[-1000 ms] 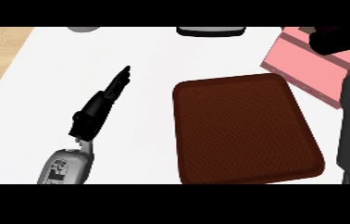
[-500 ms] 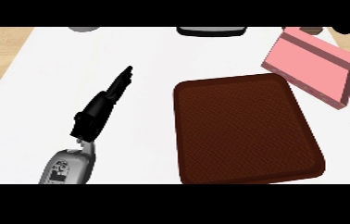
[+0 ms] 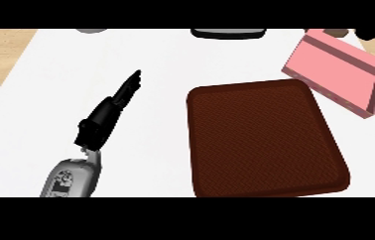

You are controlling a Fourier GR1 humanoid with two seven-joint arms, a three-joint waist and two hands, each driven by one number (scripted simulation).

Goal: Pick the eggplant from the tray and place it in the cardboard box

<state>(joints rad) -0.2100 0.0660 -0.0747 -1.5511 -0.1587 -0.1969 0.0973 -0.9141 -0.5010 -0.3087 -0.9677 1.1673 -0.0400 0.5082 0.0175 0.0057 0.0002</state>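
Just one tray (image 3: 264, 140), one pink box (image 3: 333, 70).

Under me is the white counter (image 3: 161, 55), wide and pale, with a strip of wooden surface (image 3: 13, 48) showing along its far left edge. On it, to my right, lies the brown tray (image 3: 260, 137), flat, its textured bed bare. Just beyond the tray's far right corner sits the pink box (image 3: 333, 70), angled, close to the tray. At the counter's far edge I see a dark object (image 3: 228, 33) in the middle and a grey one (image 3: 92, 30) further left, both cut off.
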